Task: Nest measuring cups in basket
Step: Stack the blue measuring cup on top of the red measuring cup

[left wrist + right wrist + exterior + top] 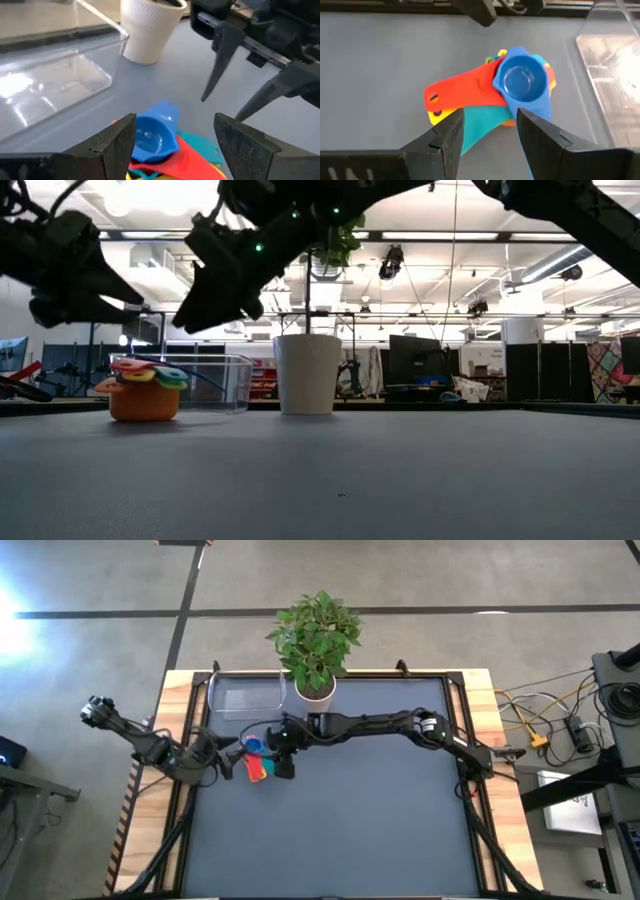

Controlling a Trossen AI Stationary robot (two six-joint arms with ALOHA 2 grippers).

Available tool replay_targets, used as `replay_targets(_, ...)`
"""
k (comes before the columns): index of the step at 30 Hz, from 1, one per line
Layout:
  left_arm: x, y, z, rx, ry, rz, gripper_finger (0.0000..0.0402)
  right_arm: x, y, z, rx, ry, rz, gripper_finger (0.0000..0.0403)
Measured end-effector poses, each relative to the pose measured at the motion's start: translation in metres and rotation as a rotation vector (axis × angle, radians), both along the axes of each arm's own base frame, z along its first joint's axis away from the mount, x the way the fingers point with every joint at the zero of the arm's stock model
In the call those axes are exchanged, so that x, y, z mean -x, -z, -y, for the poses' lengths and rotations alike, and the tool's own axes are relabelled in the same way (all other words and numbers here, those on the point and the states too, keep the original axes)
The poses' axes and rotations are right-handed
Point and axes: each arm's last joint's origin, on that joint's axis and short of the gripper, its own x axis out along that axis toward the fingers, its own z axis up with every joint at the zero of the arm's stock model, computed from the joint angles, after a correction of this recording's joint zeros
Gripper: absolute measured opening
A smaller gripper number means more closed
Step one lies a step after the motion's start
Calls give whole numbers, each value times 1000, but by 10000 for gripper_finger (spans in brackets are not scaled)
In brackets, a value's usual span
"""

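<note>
The measuring cups (257,756) stand nested in one stack on the table, the orange cup (143,402) at the bottom and the blue cup (520,80) on top. Their red, teal and yellow handles fan out sideways. The clear basket (247,696) stands empty just beyond the stack, beside the white plant pot (315,690). My left gripper (175,135) is open and hovers on the stack's left side. My right gripper (490,127) is open and hovers on its right side. In the low view both hang above the stack, apart from it.
The potted plant (317,635) stands at the table's far edge, right of the basket (55,80). The right arm (380,724) stretches across the far half of the table. The dark mat (340,830) spreads toward the near edge.
</note>
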Motion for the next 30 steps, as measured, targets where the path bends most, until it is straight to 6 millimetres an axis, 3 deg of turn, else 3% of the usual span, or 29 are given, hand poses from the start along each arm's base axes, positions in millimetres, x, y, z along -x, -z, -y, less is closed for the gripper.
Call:
replay_targets(6,-3,13,1,12,-62,-8,249,6,11,-7,-6,-13,-19,147)
replay_targets(12,-5,17,2,11,-86,-24,249,27,12,-2,-149,-76,199,129)
replay_targets(19,-8,20,3,6,-106,-43,249,53,24,17,-16,173,272,111)
replay_targets(27,-11,27,4,13,-146,-71,249,51,43,36,4,169,233,24)
replay_targets(30,-12,28,4,13,-152,-78,249,51,45,44,-24,158,254,11)
